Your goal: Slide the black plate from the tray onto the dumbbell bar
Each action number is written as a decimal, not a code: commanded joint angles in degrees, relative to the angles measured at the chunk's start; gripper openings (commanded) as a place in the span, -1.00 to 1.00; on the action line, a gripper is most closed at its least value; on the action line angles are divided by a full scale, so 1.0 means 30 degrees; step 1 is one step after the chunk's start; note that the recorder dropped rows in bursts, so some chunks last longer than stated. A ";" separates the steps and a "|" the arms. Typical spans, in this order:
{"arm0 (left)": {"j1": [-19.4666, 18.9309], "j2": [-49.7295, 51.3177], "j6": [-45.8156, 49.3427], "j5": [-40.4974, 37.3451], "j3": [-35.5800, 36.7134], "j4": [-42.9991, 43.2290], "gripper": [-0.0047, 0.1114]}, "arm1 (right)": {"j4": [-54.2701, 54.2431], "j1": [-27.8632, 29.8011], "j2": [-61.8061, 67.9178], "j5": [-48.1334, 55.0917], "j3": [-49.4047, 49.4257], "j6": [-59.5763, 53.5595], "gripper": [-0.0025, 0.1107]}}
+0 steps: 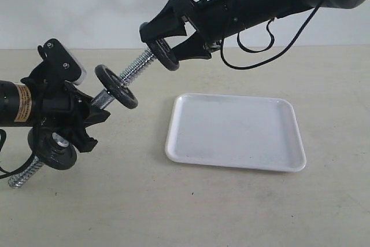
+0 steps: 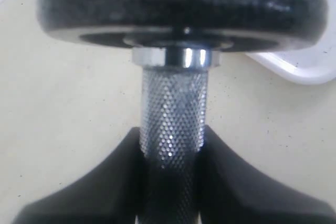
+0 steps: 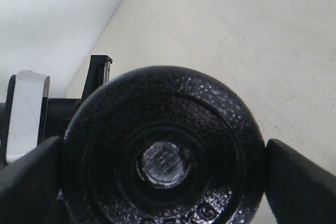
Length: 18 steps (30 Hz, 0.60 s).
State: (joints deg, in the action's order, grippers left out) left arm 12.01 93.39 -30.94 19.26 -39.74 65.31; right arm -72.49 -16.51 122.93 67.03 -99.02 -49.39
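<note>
My left gripper (image 1: 87, 117) is shut on the knurled middle of the dumbbell bar (image 1: 136, 67), holding it tilted above the table. The bar carries a black disc (image 1: 115, 86) just past my jaws and another (image 1: 55, 150) near its lower threaded end. My right gripper (image 1: 167, 50) is shut on the rim of the black plate (image 1: 163, 53) at the bar's upper threaded tip. In the right wrist view the bar's end face (image 3: 164, 163) fills the hole of the plate (image 3: 220, 129). The left wrist view shows the bar (image 2: 173, 114) between my fingers (image 2: 94, 182).
The white tray (image 1: 231, 165) lies on the beige table to the right of the bar, below my right arm, with nothing on it. One corner of the tray (image 2: 299, 66) shows in the left wrist view. A white wall stands behind the table.
</note>
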 commanded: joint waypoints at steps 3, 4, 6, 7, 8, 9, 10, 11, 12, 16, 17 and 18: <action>0.0001 -0.1199 -0.0494 0.8219 -0.0783 -0.1417 -0.84 | -0.0374 -0.0038 -0.0368 0.0977 -0.0179 -0.0313 -0.96; 0.0001 -0.1199 -0.0494 0.8219 -0.0783 -0.1417 -0.84 | -0.0374 -0.0038 -0.0368 0.0977 -0.0179 -0.0366 -0.96; 0.0001 -0.1199 -0.0494 0.8219 -0.0783 -0.1417 -0.84 | -0.0374 -0.0038 -0.0368 0.0977 -0.0179 -0.0413 -0.96; 0.0001 -0.1199 -0.0494 0.8219 -0.0783 -0.1417 -0.84 | -0.0374 -0.0038 -0.0324 0.0977 -0.0179 -0.0408 -0.96; 0.0001 -0.1199 -0.0494 0.8219 -0.0783 -0.1417 -0.84 | -0.0374 -0.0038 -0.0296 0.0977 -0.0179 -0.0454 -0.96; 0.0001 -0.1199 -0.0494 0.8219 -0.0783 -0.1417 -0.84 | -0.0374 -0.0038 -0.0262 0.0977 -0.0179 -0.0454 -0.96; 0.0001 -0.1199 -0.0494 0.8219 -0.0783 -0.1417 -0.84 | -0.0374 -0.0038 -0.0170 0.0977 -0.0179 -0.0454 -0.96; 0.0001 -0.1199 -0.0494 0.8219 -0.0783 -0.1417 -0.84 | -0.0409 -0.0038 -0.0126 0.0977 -0.0179 -0.0351 -0.96; 0.0001 -0.1199 -0.0494 0.8219 -0.0783 -0.1417 -0.84 | -0.0409 -0.0038 -0.0056 0.0977 -0.0179 -0.0268 -0.96; 0.0001 -0.1199 -0.0494 0.8185 -0.0783 -0.1418 -0.84 | -0.0409 -0.0215 0.0165 0.0977 -0.0179 -0.0176 -0.96; 0.0001 -0.1160 -0.0494 0.8190 -0.0783 -0.1418 -0.84 | -0.0409 -0.0295 0.0165 0.0977 -0.0179 -0.0176 -0.96; 0.0001 -0.1156 -0.0494 0.8127 -0.0783 -0.1418 -0.84 | -0.0409 -0.0459 0.0165 0.0977 -0.0179 -0.0176 -0.96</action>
State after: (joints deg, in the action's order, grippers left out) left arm 12.01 93.39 -30.94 18.10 -39.64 65.77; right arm -72.56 -16.85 123.81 67.46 -99.24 -50.04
